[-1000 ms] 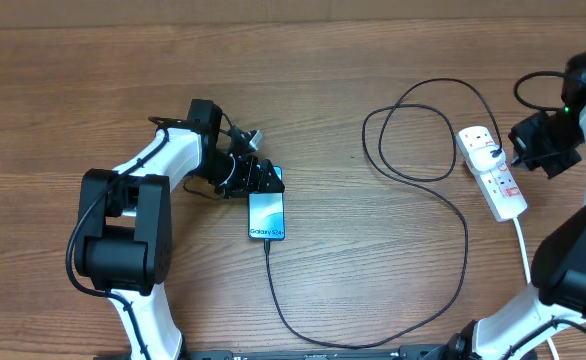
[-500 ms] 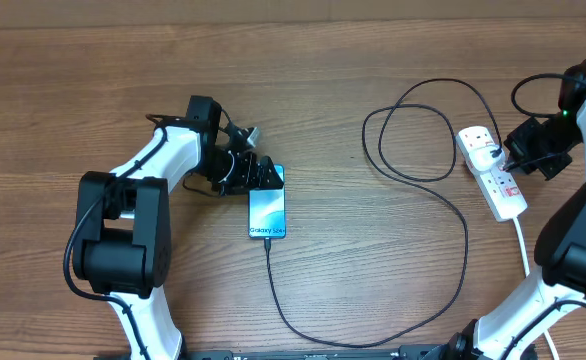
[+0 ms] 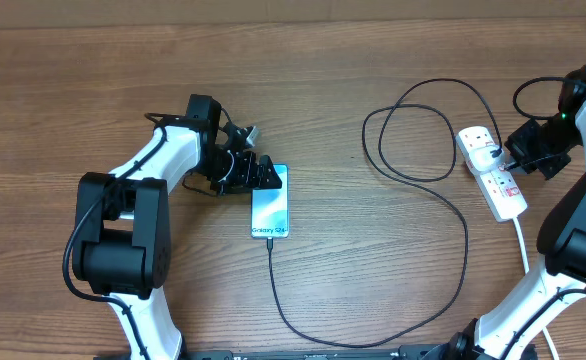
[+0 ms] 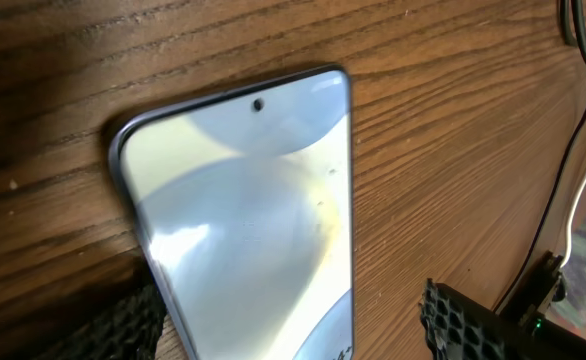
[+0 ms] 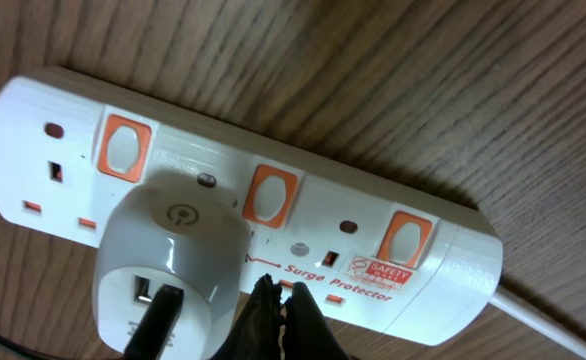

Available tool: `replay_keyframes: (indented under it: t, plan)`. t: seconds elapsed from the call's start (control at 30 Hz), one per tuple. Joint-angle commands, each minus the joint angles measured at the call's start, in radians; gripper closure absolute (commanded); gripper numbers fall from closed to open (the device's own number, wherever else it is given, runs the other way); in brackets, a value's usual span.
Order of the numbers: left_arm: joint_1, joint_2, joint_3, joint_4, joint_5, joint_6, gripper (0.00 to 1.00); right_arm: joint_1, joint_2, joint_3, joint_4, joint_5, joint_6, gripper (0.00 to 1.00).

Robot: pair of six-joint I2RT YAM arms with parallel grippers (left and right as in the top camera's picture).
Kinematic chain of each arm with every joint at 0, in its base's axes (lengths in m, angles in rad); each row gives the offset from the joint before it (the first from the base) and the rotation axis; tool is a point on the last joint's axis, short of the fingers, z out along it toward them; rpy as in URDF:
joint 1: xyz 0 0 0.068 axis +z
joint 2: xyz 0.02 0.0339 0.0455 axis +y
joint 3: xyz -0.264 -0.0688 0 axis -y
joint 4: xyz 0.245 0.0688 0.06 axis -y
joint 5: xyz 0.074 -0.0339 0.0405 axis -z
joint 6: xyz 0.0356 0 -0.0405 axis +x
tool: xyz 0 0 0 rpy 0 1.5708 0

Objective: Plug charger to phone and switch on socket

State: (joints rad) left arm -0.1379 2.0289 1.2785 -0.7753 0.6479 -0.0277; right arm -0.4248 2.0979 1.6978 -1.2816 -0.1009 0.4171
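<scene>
Overhead, the phone (image 3: 269,212) lies flat on the wooden table (image 3: 373,60), cyan screen up, with its "Galaxy" lettering at the near end. The charger (image 3: 466,250), a thin black cable, enters that end, loops across the table and reaches the socket (image 3: 493,178), a white strip with red switches at the far right. The left gripper (image 3: 266,175) sits at the phone's far end. The right gripper (image 3: 513,157) sits just beside the socket.

Left wrist view: the phone (image 4: 243,230) shows a pale, reflective screen with a camera hole near its top edge. The left gripper (image 4: 293,320) stands wide apart, one finger (image 4: 133,325) just beside the phone's edge and the other clear of it, holding nothing.

Right wrist view: the socket (image 5: 413,180) carries three orange-red switches and "Surge Protector" lettering. The charger (image 5: 163,310) plug sits in a white adapter (image 5: 173,250) seated in the strip. The right gripper (image 5: 278,305) is closed, tips together, over the strip's face just below the middle switch (image 5: 268,195).
</scene>
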Motion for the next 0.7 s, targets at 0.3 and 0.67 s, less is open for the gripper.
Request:
replay_keyframes:
  t: [0.3,0.67]
  plan:
    - [0.006,0.089,-0.052,0.002,-0.266,-0.007,0.12,-0.003,0.007,0.004,0.021,-0.006,-0.026,0.96]
    - [0.006,0.089,-0.052,0.001,-0.266,-0.006,0.12,-0.003,0.047,0.004,0.017,-0.01,-0.026,0.96]
